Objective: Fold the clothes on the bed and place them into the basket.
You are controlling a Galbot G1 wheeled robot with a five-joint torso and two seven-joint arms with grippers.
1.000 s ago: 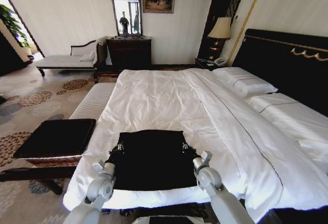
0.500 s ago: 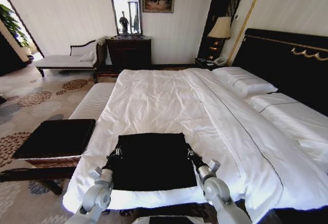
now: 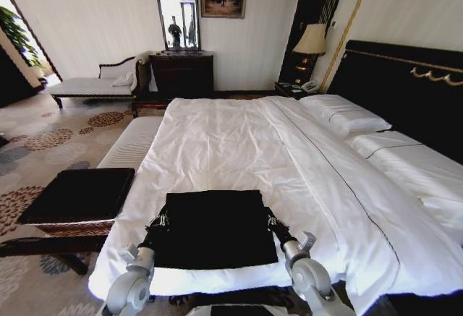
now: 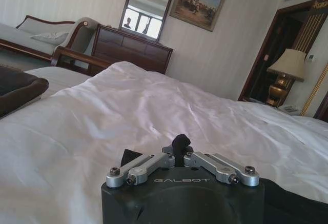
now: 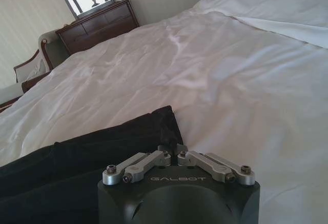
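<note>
Left gripper (image 3: 157, 222), lower left of the head view: fingers (image 4: 180, 143) drawn together, pinching the left edge of the black T-shirt (image 3: 213, 228). Right gripper (image 3: 273, 222), lower centre-right: fingers (image 5: 171, 148) likewise pressed together on the shirt's right edge, at the corner of dark cloth seen in the right wrist view. Both arms reach forward from the bottom edge of the frame, one to each side of the garment.

The T-shirt lies as a compact dark rectangle, lettering hidden, on the white duvet at the near end of the bed (image 3: 239, 142), close to the foot edge. The basket (image 3: 78, 194), wicker sides under a flat black top, stands on the dark wooden bench at left of the frame, just beside the bed and well apart from the shirt.

Risks, as judged: each hold takes only an edge of cloth, so uneven pulling may slip one side free and undo the fold; the fingers may also catch the duvet beneath and drag it; the shirt sits near the mattress edge and could slide off.
</note>
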